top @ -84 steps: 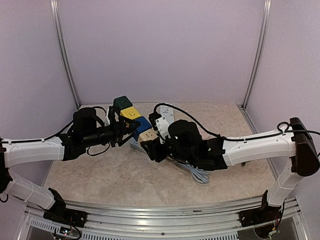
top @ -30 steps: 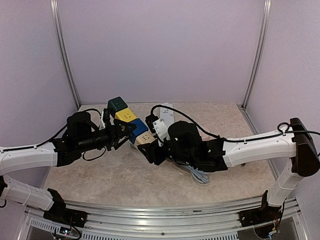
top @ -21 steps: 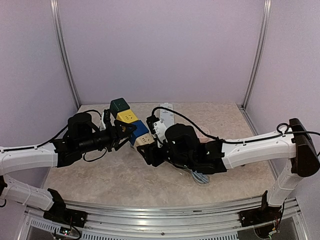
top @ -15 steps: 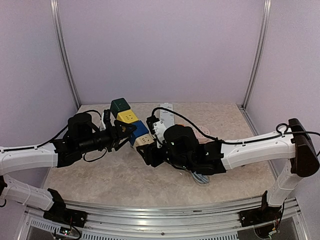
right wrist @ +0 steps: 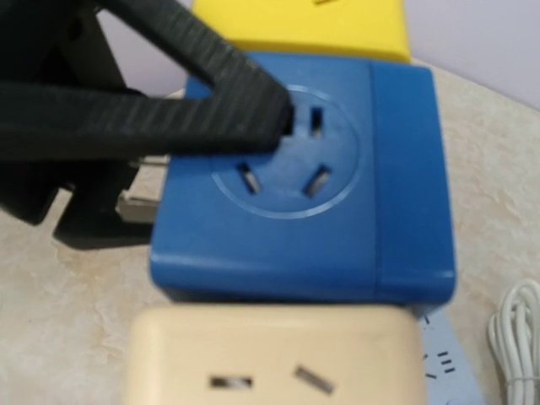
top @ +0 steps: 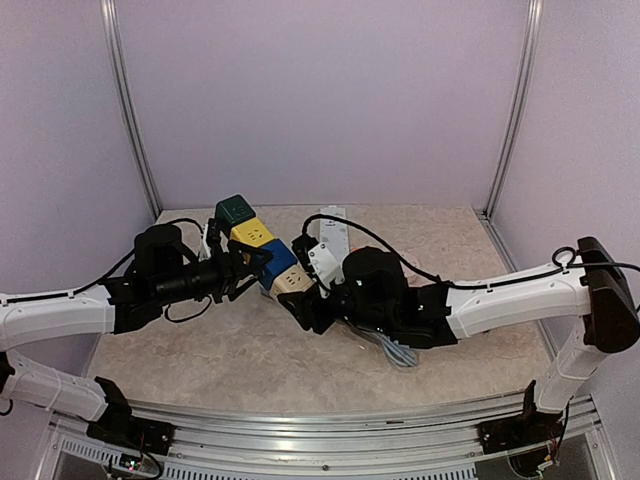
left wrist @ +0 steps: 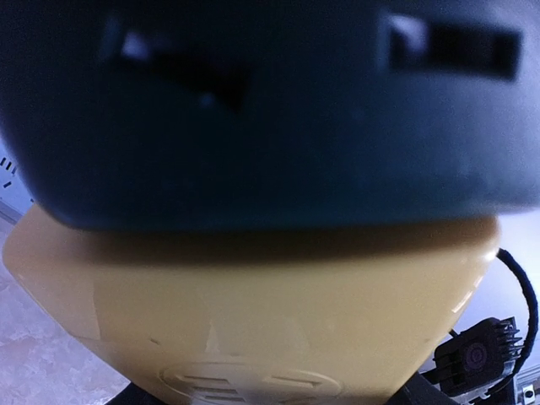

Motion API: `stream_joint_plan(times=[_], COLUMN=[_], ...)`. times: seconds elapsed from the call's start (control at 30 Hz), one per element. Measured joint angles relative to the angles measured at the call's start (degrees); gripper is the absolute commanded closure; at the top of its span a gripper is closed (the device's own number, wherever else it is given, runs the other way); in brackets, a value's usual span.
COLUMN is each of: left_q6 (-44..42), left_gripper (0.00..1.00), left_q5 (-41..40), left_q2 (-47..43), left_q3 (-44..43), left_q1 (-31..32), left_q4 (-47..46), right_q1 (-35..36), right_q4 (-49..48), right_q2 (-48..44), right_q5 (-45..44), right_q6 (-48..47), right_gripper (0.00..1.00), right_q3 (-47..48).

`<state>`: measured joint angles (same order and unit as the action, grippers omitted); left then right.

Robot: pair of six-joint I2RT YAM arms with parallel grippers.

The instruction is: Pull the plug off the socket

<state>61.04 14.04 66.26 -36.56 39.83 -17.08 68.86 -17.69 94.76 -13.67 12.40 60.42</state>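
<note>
Lavender walls ring the beige table point(top: 200, 350), where metal prongs jut leftward from the blue socket cube point(right wrist: 337, 219), nearest the left gripper point(top: 243, 268); the right gripper point(top: 303, 308) sits at the cream cube point(right wrist: 270, 354). Both grips are closed on the cubes.

- A slanting row of joined plastic socket cubes, namely a dark green cube point(top: 237, 210), yellow cube point(top: 251, 235), blue cube point(top: 276, 258) and cream cube point(top: 292, 283), fills the gap between the left gripper point(top: 243, 266) and the right gripper point(top: 306, 301);
- in the right wrist view a black left finger point(right wrist: 186, 118) crosses the blue cube's face, barring its left side;
- a white oblong power strip point(top: 331, 226) behind and a loose white cable bundle point(top: 392, 347) in front hem in the right arm;
- the bare beige marbled tabletop point(top: 220, 350) in front and at far right leaves open passage.
</note>
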Motion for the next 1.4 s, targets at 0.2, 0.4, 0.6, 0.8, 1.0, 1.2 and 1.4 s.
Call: stream_joint_plan(times=[0.2,0.4,0.6,0.8,1.0,1.2,1.4], left_q6=[0.13,0.11,0.48,1.38,1.53,1.25,0.42], left_gripper=[0.60,0.62,0.63,0.63,0.63,0.63,0.64], left_q5=[0.50,2.14,2.73,3.06,3.10,3.10,3.45], left_q2=[0.00,0.04,0.04,0.15,0.20,0.20,0.20], left_q3=[0.00,0.00,0.02,0.33,0.33,0.33,0.31], left_q1=[0.00,0.02,0.28,0.31,0.31,0.26,-0.07], left_q4=[-0.52,-0.83,-1.38,-1.70,-1.77,-1.77,-2.51], right_q1=[0.02,1.66,2.47,2.93,2.97,2.27,2.49], right_q4=[-1.03,0.20,1.18,3.50,3.61,1.03,-0.24], right_q2=[-0.39,-1.16,-1.86,-1.86,-1.86,-1.86,-1.86], right_q5=[-0.74,-6.29,-8.07,-8.87,-8.74,-6.71,-6.69], right_q6=[-0.81,3.04,5.84,8.22,8.13,4.94,-0.94], right_gripper=[1.00,1.00,1.00,1.00,1.00,1.00,1.00], right_q3=[-0.70,-0.92,-1.07,-0.07,0.04,-1.14,-1.38])
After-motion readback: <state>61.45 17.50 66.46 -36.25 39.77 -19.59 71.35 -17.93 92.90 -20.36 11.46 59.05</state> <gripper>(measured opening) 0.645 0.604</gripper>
